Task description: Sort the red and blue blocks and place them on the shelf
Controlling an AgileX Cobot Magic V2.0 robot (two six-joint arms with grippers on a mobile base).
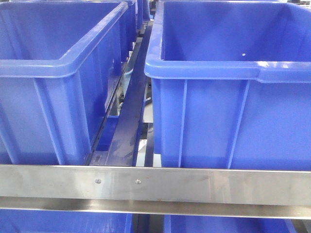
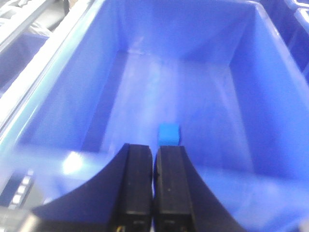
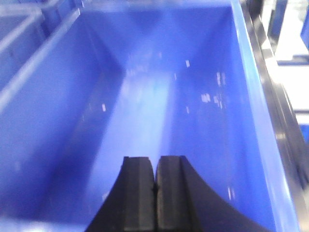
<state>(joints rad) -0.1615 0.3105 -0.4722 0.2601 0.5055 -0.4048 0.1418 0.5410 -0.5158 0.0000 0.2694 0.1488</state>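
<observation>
The blue block, a small matte cube, is seen on the smooth plastic bin floor just beyond the left gripper. Both the left gripper and the right gripper are closed, with nothing held.

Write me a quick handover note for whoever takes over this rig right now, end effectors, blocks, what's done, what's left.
Left end effector: shut, holding nothing, above a blue bin.
Right end effector: shut, holding nothing, above another bin.
Blue block: lying on the floor of the left arm's bin, so that one looks placed.
Red block: not in any view; the visible part of the right arm's bin shows no block.
Left to do: find the red block and confirm or place it on the shelf.
</observation>
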